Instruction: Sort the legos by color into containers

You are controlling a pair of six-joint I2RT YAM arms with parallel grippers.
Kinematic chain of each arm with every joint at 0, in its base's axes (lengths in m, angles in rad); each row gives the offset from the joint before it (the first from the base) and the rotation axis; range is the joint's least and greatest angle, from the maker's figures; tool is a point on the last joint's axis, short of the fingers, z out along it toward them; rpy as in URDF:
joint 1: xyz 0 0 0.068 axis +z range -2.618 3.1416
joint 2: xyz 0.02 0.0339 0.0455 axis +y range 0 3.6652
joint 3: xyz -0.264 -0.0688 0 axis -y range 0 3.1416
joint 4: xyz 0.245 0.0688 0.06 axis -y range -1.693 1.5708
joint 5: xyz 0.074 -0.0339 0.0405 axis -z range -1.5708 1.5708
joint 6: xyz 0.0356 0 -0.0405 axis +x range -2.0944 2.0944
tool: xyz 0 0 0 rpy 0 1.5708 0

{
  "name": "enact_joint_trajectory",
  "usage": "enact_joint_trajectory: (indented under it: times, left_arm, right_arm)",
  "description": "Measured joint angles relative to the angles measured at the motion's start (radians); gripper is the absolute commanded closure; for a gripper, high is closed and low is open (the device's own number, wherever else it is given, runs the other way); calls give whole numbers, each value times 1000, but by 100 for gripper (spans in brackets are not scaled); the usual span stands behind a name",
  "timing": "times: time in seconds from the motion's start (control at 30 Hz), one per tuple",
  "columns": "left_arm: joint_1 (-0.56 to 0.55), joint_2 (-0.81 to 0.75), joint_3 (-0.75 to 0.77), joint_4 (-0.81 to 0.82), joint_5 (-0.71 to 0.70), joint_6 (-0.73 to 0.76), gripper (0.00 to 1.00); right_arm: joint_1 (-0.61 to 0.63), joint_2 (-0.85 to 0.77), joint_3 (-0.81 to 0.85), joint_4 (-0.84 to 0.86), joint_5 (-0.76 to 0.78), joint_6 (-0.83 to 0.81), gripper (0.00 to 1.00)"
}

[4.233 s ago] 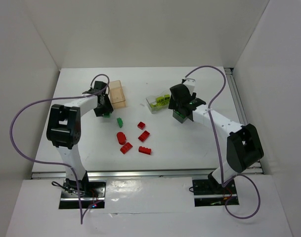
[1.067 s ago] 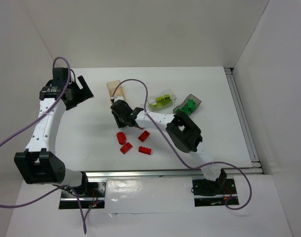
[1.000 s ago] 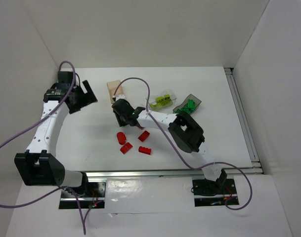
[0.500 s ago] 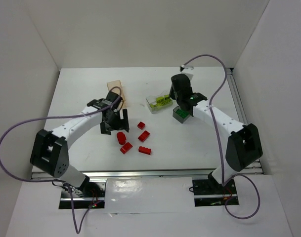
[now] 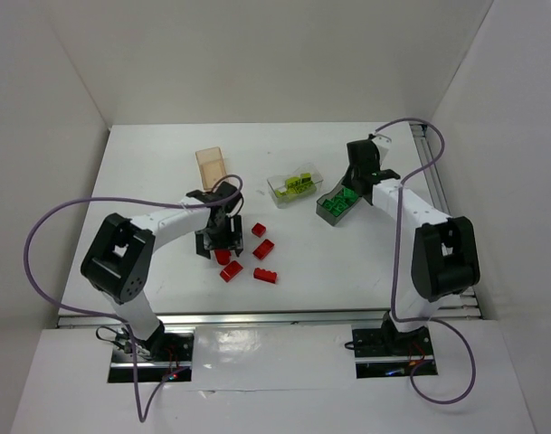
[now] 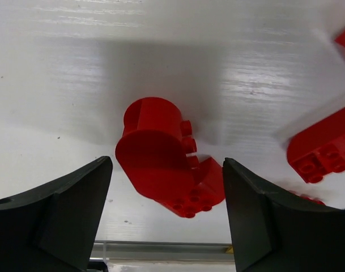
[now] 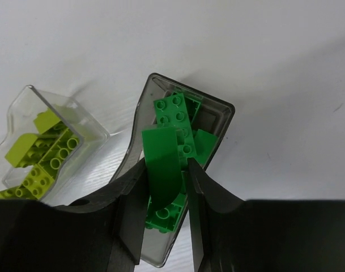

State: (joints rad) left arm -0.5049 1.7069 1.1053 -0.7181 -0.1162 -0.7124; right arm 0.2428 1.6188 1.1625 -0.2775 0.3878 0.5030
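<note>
On the counter (image 5: 157, 172), the left jaws stood spread around a rounded red brick (image 6: 155, 148) that could squirt sideways on closing, while the right jaws pinched a green brick (image 7: 162, 158) over the grey box (image 7: 212, 117).

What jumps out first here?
The right tool pinches a dark green brick over the smoky grey box, which already holds green bricks. The left tool stands open astride a rounded red brick among the loose red bricks at mid-table, while the peach box at the back looks empty.
</note>
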Motion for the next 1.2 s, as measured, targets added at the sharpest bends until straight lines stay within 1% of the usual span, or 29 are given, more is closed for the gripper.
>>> enact_joint_trajectory:
  times: [0.07,0.1,0.13,0.17,0.2,0.27,0.3,0.4,0.43,0.47,0.53,0.57,0.83,1.03,1.07,1.2]
  left_arm:
    - [1,12,-17,19,0,-1,14]
    - [3,19,-23,26,0,-2,19]
    - [3,26,-28,32,0,-3,21]
    - [5,32,-30,37,0,-3,25]
    - [8,37,-31,44,-1,-3,31]
    - [14,40,-28,51,0,-2,36]
    - [21,42,-24,55,1,2,39]
    - [40,51,-5,58,1,6,46]
    - [48,53,5,59,1,10,46]
    - [55,54,13,60,1,11,54]
    - [71,53,35,58,1,26,60]
    - [80,54,49,56,2,31,61]
    - [142,53,190,22,-6,79,61]
    - [200,69,320,-8,-23,108,61]
    - [214,79,344,-11,-26,109,60]
    - [258,132,439,-16,-47,114,60]
  right_arm:
    - [-9,21,-2,1,-13,-3,57]
    - [-13,33,-2,1,-18,-5,54]
    - [-16,45,-2,2,-22,-6,50]
    - [-18,58,-2,4,-26,-9,42]
    - [-18,71,-2,5,-29,-13,21]
    - [-18,88,-2,10,-37,-25,8]
    - [-18,91,-2,13,-42,-38,3]
    - [-14,85,-2,25,-43,-51,3]
    - [-13,77,-3,31,-39,-51,3]
    - [-11,65,-9,39,-33,-51,3]
    - [-5,16,-35,50,-18,-47,3]
    - [-1,-17,-46,48,-7,-42,3]
    - [13,-276,-92,40,54,6,3]
    - [24,-303,-101,3,64,19,3]
    - [31,-306,-111,-1,65,23,3]
    - [78,-311,-160,-32,61,40,3]
